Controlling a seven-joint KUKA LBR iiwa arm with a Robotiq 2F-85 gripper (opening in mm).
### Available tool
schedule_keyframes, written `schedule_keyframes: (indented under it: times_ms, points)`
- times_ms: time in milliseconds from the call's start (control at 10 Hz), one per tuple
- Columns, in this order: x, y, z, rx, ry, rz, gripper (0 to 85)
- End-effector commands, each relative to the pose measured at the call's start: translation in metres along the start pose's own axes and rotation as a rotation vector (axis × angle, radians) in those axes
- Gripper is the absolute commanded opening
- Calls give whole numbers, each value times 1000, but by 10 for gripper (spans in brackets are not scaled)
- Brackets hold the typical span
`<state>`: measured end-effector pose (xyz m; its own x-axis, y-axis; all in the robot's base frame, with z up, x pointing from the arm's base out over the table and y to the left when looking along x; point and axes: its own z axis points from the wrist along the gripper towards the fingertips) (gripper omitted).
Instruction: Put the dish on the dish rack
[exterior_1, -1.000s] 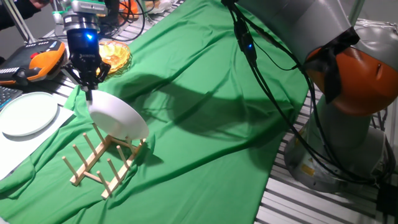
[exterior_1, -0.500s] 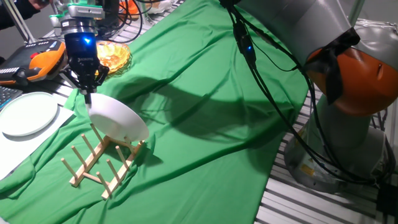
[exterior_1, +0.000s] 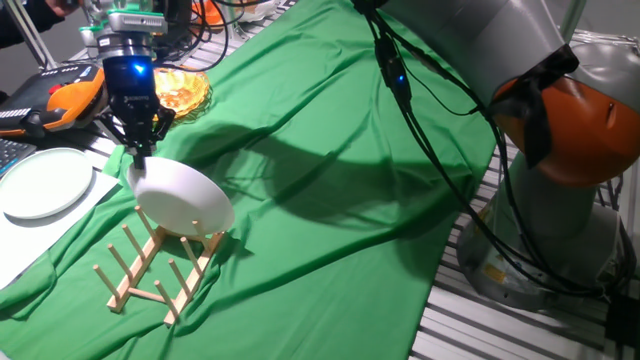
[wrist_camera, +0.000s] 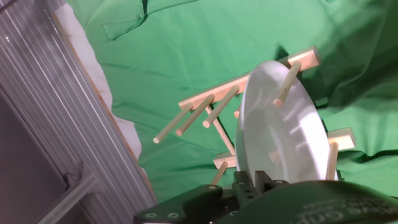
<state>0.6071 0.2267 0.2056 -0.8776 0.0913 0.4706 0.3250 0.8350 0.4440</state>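
The white round dish (exterior_1: 185, 198) stands tilted on edge among the pegs of the light-wood dish rack (exterior_1: 140, 275) on the green cloth. My gripper (exterior_1: 138, 155) is at the dish's upper left rim, shut on it. In the hand view the dish (wrist_camera: 286, 130) stands on edge between the pegs of the rack (wrist_camera: 205, 109), with one peg across its face. My gripper (wrist_camera: 255, 182) pinches the dish's near rim at the bottom of that view.
A paler plate (exterior_1: 42, 183) lies on white paper at the left. An orange-yellow glass dish (exterior_1: 182, 90) sits behind the gripper, an orange-black device (exterior_1: 62, 100) beside it. The robot's base (exterior_1: 565, 150) and cables fill the right. Slatted table edge (wrist_camera: 56, 124) shows beside the rack.
The gripper and the dish have moved slightly left and down. The rack has shifted a little to the left with the dish.
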Motion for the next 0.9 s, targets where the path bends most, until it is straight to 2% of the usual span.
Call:
schedule_keyframes:
  times_ms: [0,400,500,800]
  points:
    - [0,1,0,1,0,3,170]
    - [0,3,-3,24,-9,14,170]
    - [0,3,-3,29,-8,16,340]
    - [0,4,-5,35,-12,22,340]
